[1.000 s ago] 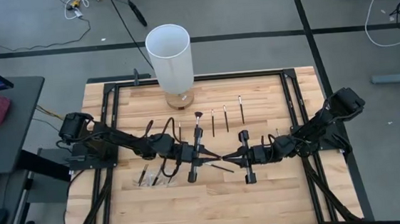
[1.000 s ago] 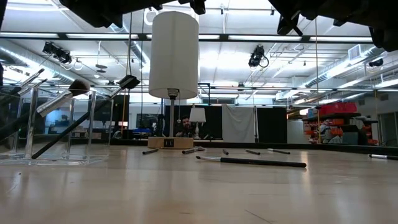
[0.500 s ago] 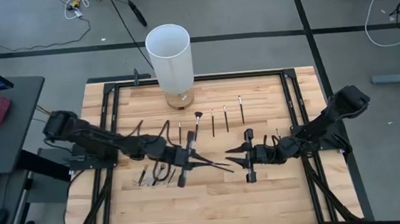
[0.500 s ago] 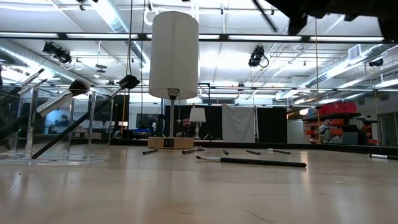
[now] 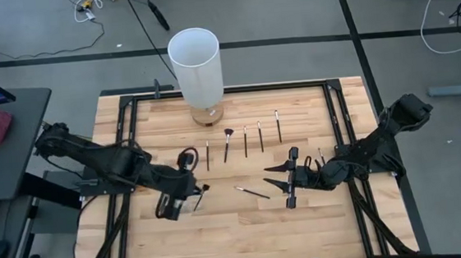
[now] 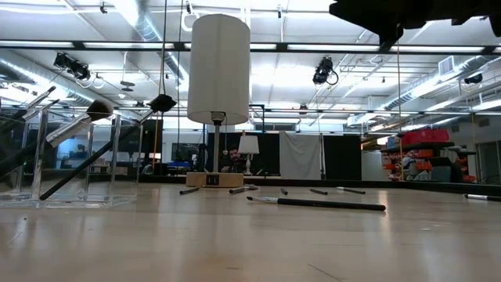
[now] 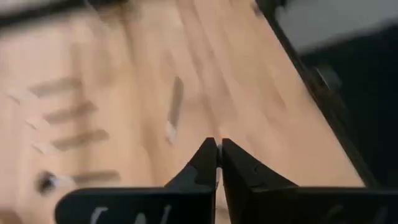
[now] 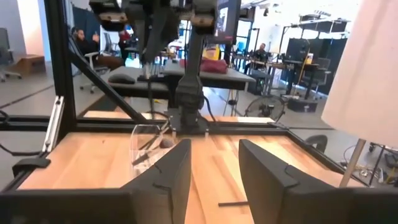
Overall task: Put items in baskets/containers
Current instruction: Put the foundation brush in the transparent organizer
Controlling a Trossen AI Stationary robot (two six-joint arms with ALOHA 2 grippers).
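Observation:
A clear container stands left of the table's middle, with several makeup brushes leaning in it; one dark head sticks out over its rim. My left gripper hangs shut high above the container, and a thin brush shows at its fingertips. My right gripper hovers open right of centre, its fingers pointing toward the table's left with nothing between them. One brush lies flat between the grippers, and several more lie in a row farther back. My left gripper is shut with only a thin pale sliver showing between its fingertips. The fingers slant from the table's left, pointing right and down. Blur hides which part of the brush they are on and how it sits.
A tall white cylinder on a wooden foot stands at the far edge. A black metal frame runs around the wooden tabletop. Bare wood lies toward the near edge. People sit in the room beyond.
The two grippers met tip to tip at the table's middle. My right gripper has opened and drawn back a little toward the right edge. My left gripper, still shut, has gone toward the left edge and now hangs over the container.

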